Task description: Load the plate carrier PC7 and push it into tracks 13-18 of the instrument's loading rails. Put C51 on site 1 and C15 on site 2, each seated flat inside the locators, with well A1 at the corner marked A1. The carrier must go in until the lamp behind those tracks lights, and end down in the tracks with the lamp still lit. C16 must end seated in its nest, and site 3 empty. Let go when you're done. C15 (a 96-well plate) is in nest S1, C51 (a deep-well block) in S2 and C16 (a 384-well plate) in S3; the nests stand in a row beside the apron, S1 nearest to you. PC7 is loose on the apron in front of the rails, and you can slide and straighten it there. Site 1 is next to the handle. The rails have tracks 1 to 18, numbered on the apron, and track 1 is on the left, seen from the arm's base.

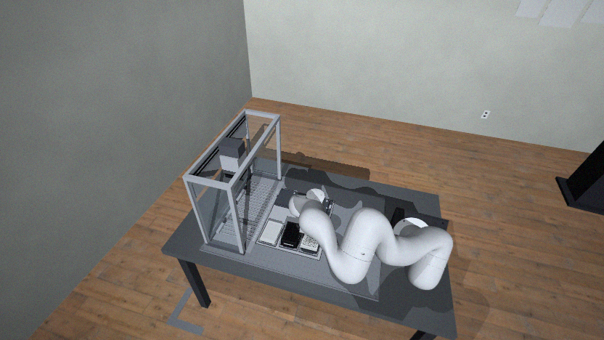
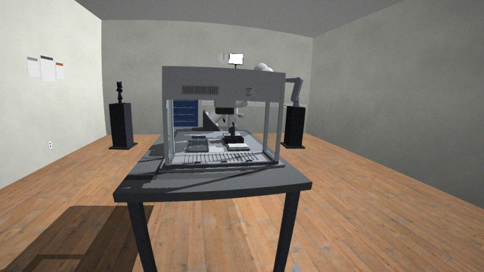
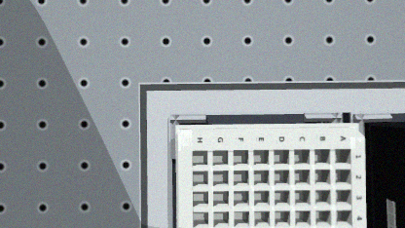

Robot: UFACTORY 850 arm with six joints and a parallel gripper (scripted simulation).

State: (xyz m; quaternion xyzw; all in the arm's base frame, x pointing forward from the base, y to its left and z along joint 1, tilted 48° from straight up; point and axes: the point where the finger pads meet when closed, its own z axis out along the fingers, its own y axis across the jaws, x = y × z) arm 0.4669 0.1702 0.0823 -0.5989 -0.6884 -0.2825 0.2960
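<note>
In the wrist view the white 96-well plate C15 [image 3: 270, 175] fills the lower middle, with its A1 corner at the upper right. It sits just above nest S1 [image 3: 156, 112], whose locator tabs show along its top edge. My gripper is shut on C15, but its fingertips are out of the wrist view. The black deep-well block C51 [image 1: 291, 233] stands in S2, and its edge shows beside C15 in the wrist view [image 3: 385, 171]. The white plate C16 [image 1: 270, 231] lies in S3. The carrier PC7 [image 2: 197, 145] lies on the apron with its sites bare.
The glass-framed instrument [image 1: 232, 186] stands at the table's left end, and its loading rails [image 2: 221, 157] run along its floor. My arm [image 1: 363, 240] curls over the nest row and hides the gripper in the top view. A perforated deck [image 3: 219, 44] surrounds the nests.
</note>
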